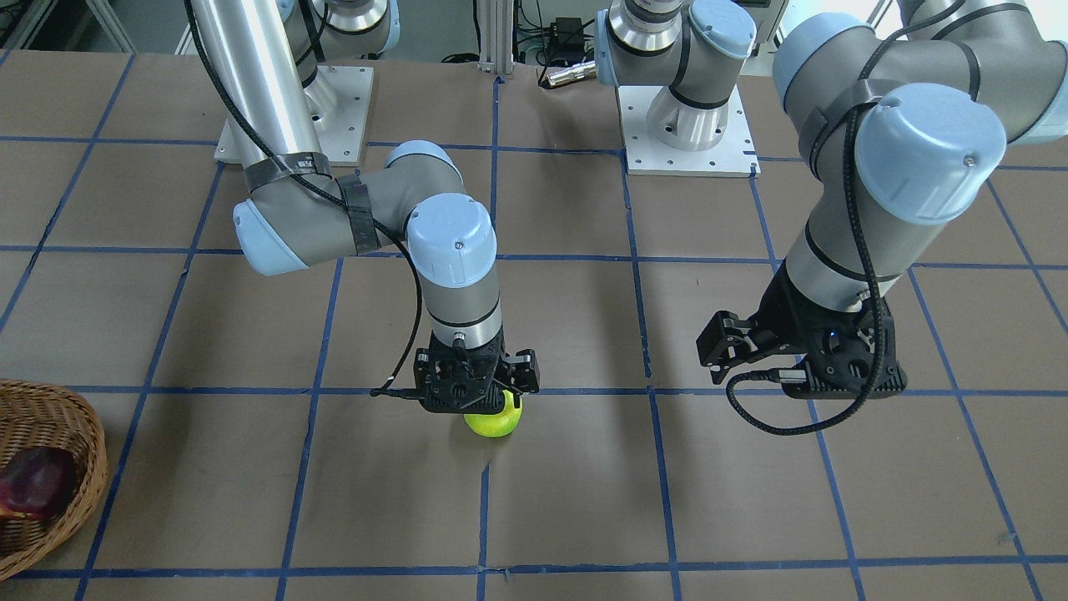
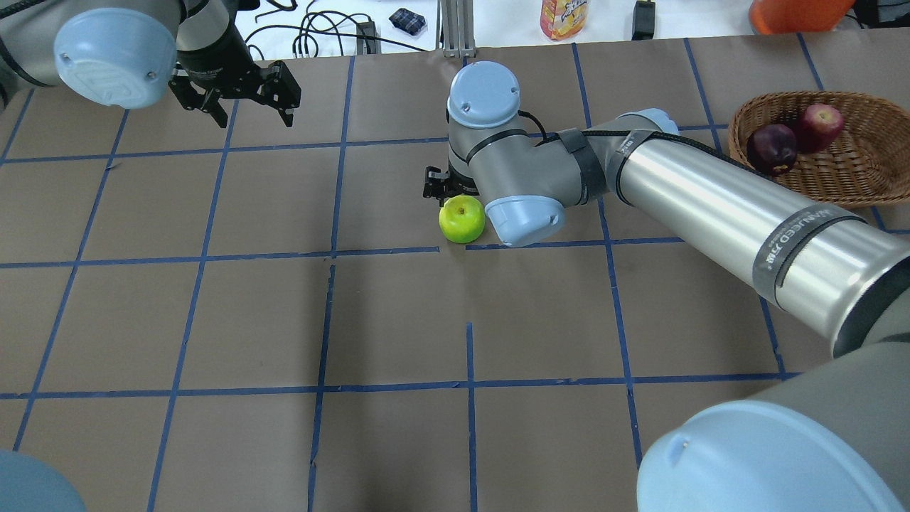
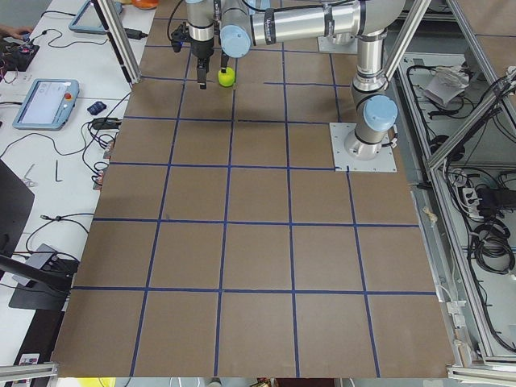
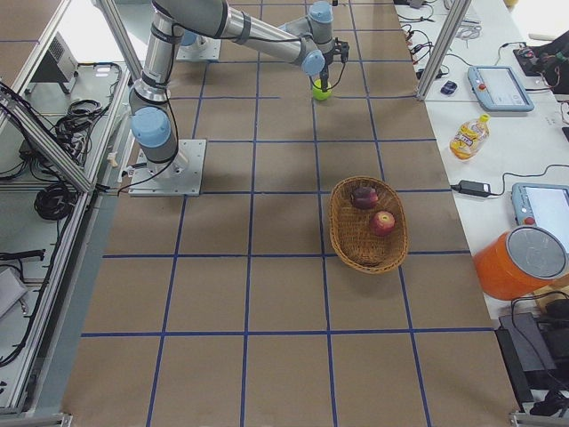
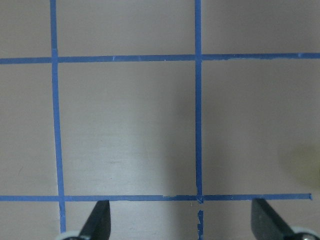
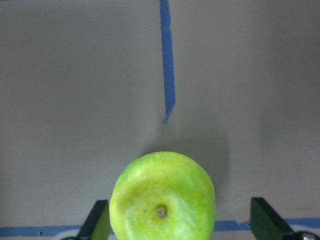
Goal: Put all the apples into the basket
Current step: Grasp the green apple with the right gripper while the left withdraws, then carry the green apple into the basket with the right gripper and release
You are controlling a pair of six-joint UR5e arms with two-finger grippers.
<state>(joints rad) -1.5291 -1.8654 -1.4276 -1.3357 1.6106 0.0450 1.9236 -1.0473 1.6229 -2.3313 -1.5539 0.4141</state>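
Note:
The yellow-green apple (image 2: 462,218) rests on the brown table near the middle. My right gripper (image 1: 480,394) is low over it and open. In the right wrist view the apple (image 6: 162,197) sits between the two fingers (image 6: 98,220), closer to the left one. The wicker basket (image 2: 846,167) stands at the far right and holds the dark purplish-red apple (image 2: 771,148) and the red apple (image 2: 820,126). My left gripper (image 2: 254,115) is open and empty, raised over the far left of the table.
The basket also shows at the lower left edge of the front view (image 1: 58,417). The two arm bases (image 1: 688,133) stand at the robot's side. A bottle (image 2: 564,16), an orange container (image 2: 796,11) and cables lie beyond the far edge.

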